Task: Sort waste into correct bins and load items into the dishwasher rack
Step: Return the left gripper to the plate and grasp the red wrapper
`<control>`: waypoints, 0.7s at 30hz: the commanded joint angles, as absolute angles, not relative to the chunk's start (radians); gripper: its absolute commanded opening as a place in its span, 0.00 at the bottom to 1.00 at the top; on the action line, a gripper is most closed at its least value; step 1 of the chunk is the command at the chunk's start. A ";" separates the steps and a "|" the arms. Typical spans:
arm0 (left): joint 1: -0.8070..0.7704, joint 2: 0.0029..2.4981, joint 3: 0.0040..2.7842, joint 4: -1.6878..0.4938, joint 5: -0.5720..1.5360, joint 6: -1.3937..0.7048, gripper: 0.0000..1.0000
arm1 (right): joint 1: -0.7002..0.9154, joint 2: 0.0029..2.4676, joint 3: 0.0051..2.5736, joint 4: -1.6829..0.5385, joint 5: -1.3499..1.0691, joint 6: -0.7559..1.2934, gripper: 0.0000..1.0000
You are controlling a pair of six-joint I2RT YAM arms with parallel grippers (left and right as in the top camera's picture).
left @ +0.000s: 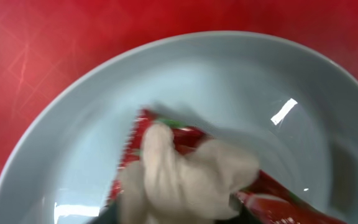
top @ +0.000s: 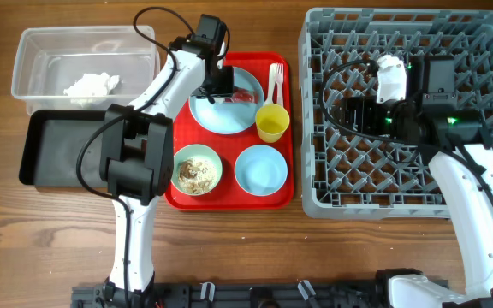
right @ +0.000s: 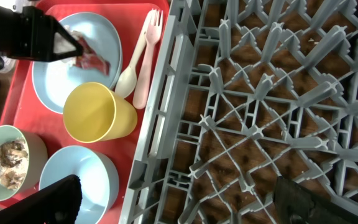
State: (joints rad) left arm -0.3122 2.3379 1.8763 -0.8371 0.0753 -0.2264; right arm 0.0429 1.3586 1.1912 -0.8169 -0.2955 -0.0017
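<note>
Overhead alone: napkin [top: 92,84] in tub [top: 37,51]

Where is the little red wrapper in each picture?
Overhead: the red wrapper lies on the light blue plate, upper part of the red tray.
Left wrist: wrapper bottom middle, close up, on the plate.
Right wrist: wrapper top left, on the plate.
Shared landmark: the light blue plate.

A wooden desk [top: 229,248] carries a clear plastic tub [top: 45,64] at far left, a black tray [top: 62,145] seemingly touching it, a red tray [top: 228,192] mid-desk, and a grey dishwasher rack [top: 366,171] at right.
</note>
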 commanded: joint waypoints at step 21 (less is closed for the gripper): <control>-0.105 2.062 2.030 -1.048 0.076 -0.244 0.04 | 0.040 1.369 1.202 -0.820 -0.316 0.003 1.00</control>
